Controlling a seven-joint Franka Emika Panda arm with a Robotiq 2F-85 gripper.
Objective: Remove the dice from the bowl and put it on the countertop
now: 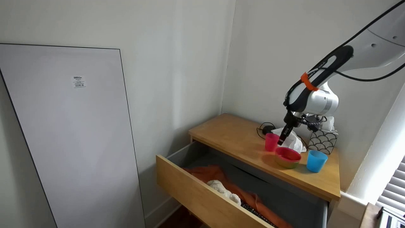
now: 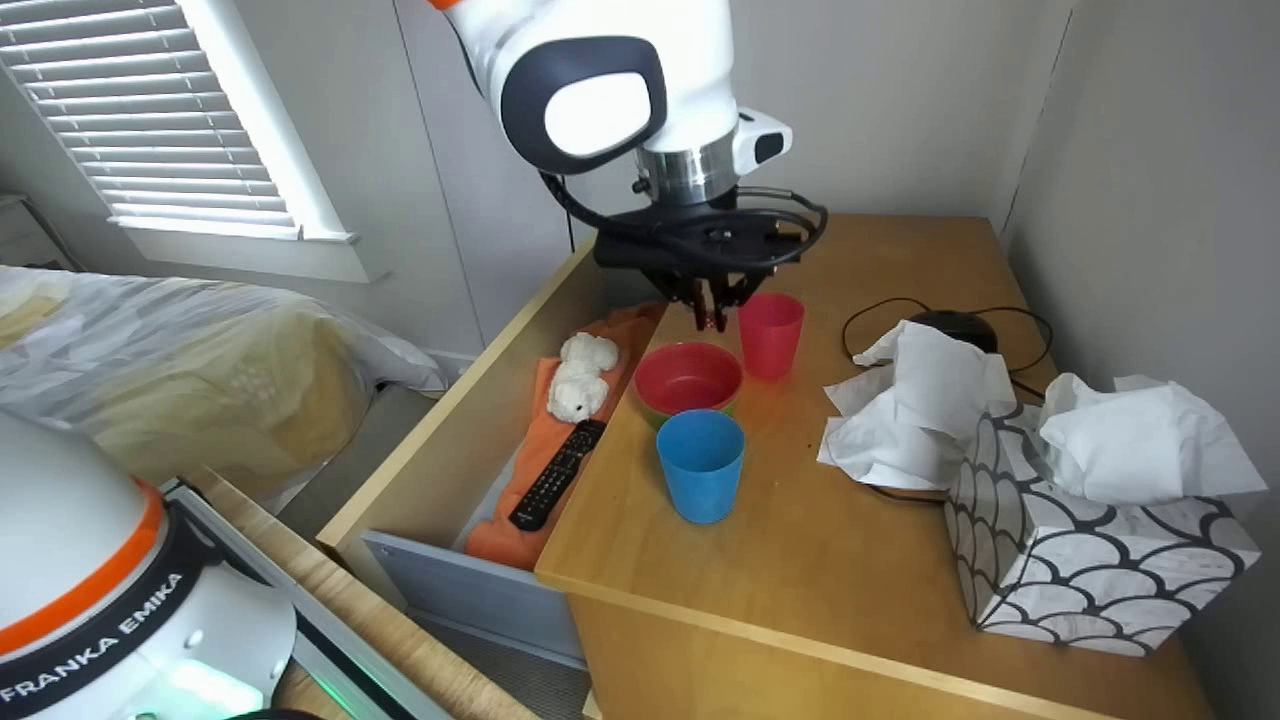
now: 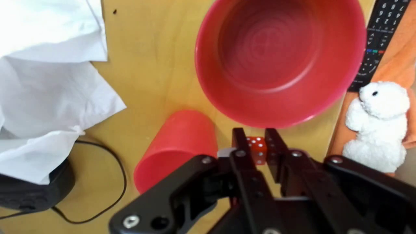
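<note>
The tool (image 3: 255, 140) pinches the die (image 3: 259, 151) near the bowl (image 3: 266, 45) (flanked by pink cup (image 3: 190, 133) and blue cup (image 2: 702, 468)).

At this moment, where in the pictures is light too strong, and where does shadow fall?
Wrist view: tissue nearly washed out, glints on the rim of the red bowl; in an exterior view: window surround very bright, shadow on the wall beside the open drawer.
</note>
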